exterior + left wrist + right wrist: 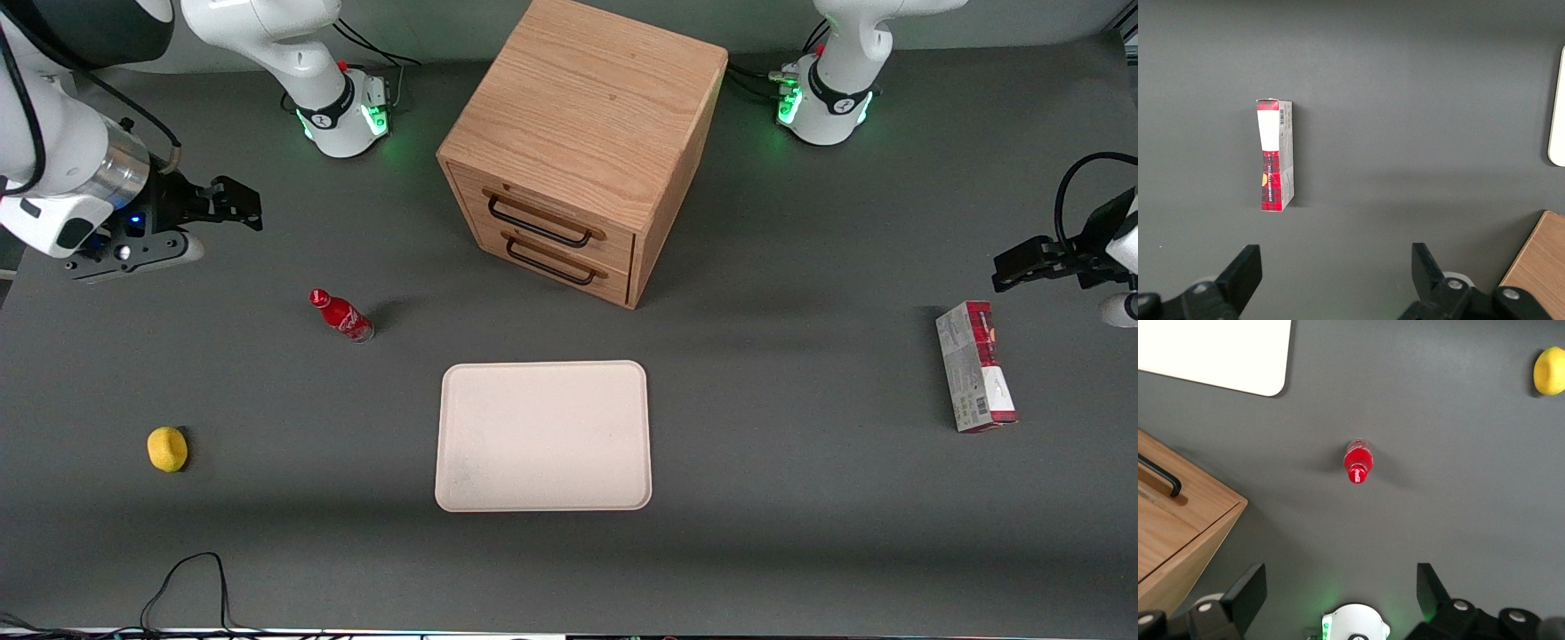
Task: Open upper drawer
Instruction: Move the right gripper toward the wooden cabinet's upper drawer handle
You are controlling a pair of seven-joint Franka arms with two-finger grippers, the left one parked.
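The light-oak cabinet stands on the grey table, farther from the front camera than the tray. Its upper drawer is closed, with a thin black wire handle; the identical lower drawer below it is also closed. My right gripper hangs above the table toward the working arm's end, well apart from the cabinet, open and empty. In the right wrist view the gripper has its fingers wide apart, and a cabinet corner with one end of a black handle shows.
A red bottle stands between my gripper and the cabinet, nearer the front camera; it also shows in the right wrist view. A yellow lemon, a white tray and a red-and-white box lie on the table.
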